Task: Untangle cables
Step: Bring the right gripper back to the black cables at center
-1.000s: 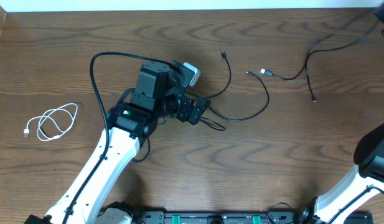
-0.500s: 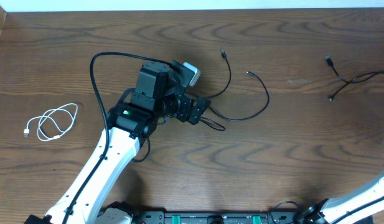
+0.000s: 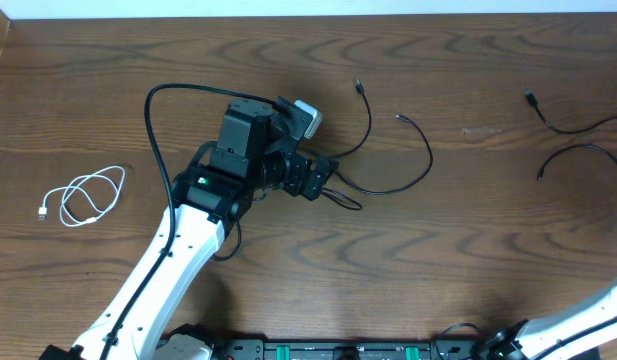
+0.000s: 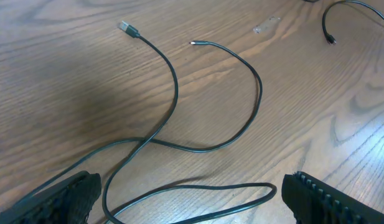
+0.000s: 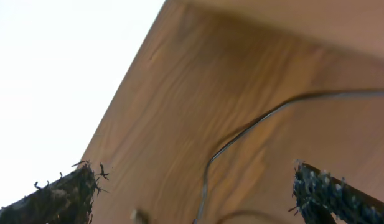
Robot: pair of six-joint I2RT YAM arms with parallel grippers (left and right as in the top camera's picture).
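- well, at the near right only a bit of my right arm [image 3: 598,305] shows from above. my right gripper [image 5: 193,169] has its jaws spread wide with nothing between them. its view is blurred, with a thin dark cord [image 5: 241,134] curving over the wood beyond.
- the white cable [image 3: 83,195] lies loosely coiled at the left of the table [image 3: 468,260], well apart from the black ones.
- my left gripper [image 4: 192,183] sits mid-table, jaws wide apart and clamped on nothing. a loop of the black cable [image 4: 173,81] lies on the wood below, between the fingers.
- just beyond, its strands cross once and part. one runs away from me to a plug [image 4: 124,27]. the other bends in a wide arc to the right and ends in a thin tip [image 4: 193,43]. i cannot tell whether they are one cord or two.
- at the right, a nearer black cable [image 3: 583,148] and a farther black cable [image 3: 560,124] lie apart. both run off the right edge.
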